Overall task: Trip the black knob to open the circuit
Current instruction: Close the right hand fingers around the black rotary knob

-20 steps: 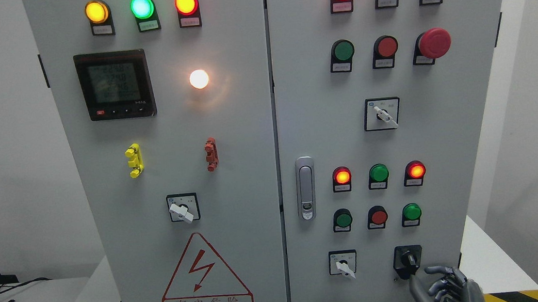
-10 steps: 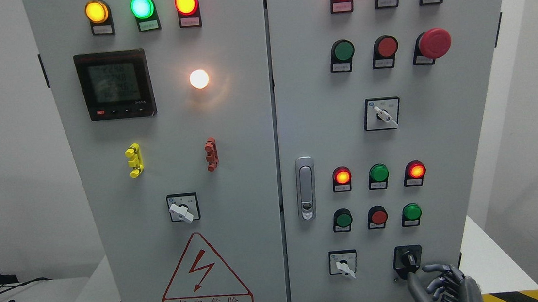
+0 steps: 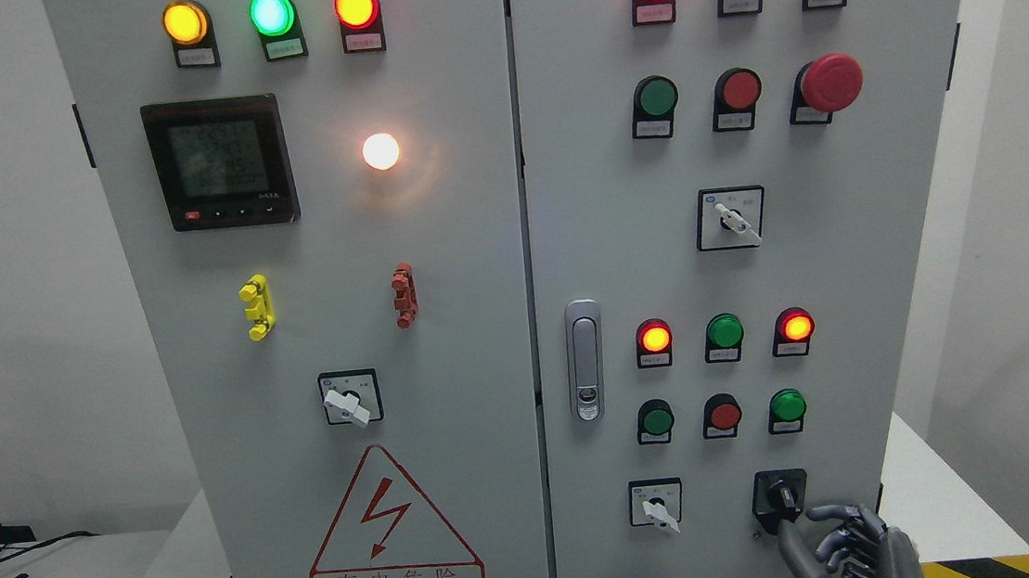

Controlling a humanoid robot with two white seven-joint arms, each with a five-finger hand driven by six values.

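While just below black knob (image 3: pixel 782 496) | right hand (image 3: pixel 849 550) loosely curled, empty

Up and to the left of my right hand (image 3: pixel 850 553), on the cabinet's left door (image 3: pixel 333 342), I read a red warning triangle (image 3: pixel 392 523) with a lightning bolt and the characters 有电危险. The digits on the meter display (image 3: pixel 219 161), far above-left, are too blurred for me. The small tags under the lamps and buttons are unreadable.
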